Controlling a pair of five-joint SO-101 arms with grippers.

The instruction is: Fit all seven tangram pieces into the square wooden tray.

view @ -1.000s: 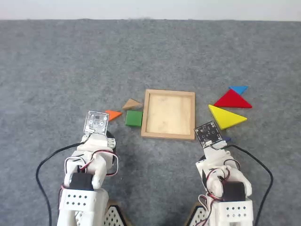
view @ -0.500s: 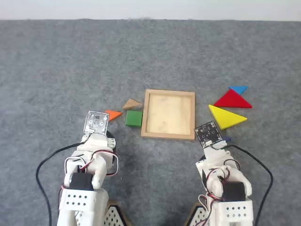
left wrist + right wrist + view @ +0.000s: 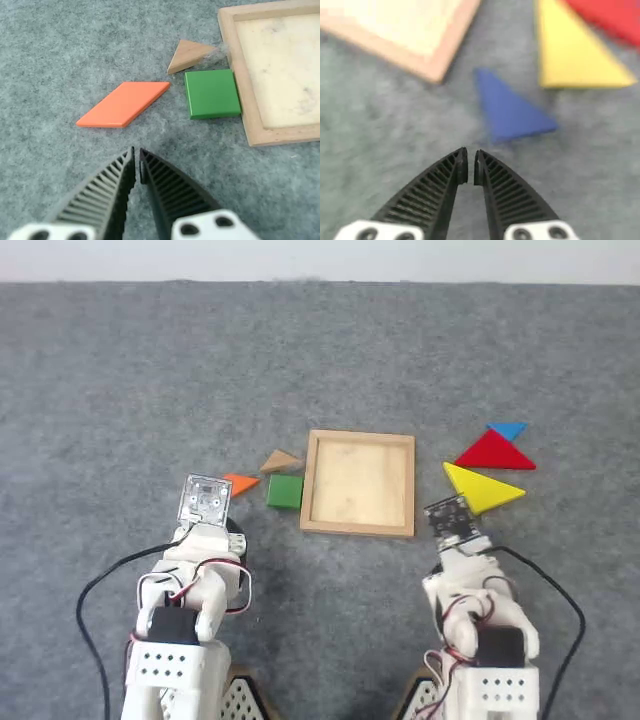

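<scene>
Since a second ago the right arm (image 3: 470, 610) has swung a little toward the right of the high view, so its wrist now sits below the yellow triangle (image 3: 480, 488) (image 3: 575, 55) instead of at the tray's lower right corner. The left arm (image 3: 195, 580) has not moved.

The square wooden tray (image 3: 358, 529) (image 3: 285, 134) (image 3: 455, 35) lies at the centre of the grey counter (image 3: 150, 370) with no piece in it. Just left of it are the green square (image 3: 285, 490) (image 3: 212, 93), which touches or nearly touches the tray's left rim, the tan small triangle (image 3: 281, 460) (image 3: 189, 54) above it, and the orange parallelogram (image 3: 240, 483) (image 3: 124, 103) farther left.

To the right of the tray, the red triangle (image 3: 494, 453) (image 3: 610, 17) lies above the yellow one, with the light blue triangle (image 3: 507, 429) at its upper edge. A dark blue triangle (image 3: 510, 112) lies between the tray's corner and the yellow triangle, just ahead of the right jaws.

The left jaws are pressed together on nothing, over bare counter short of the parallelogram. The right jaws are slightly open and hold nothing.
</scene>
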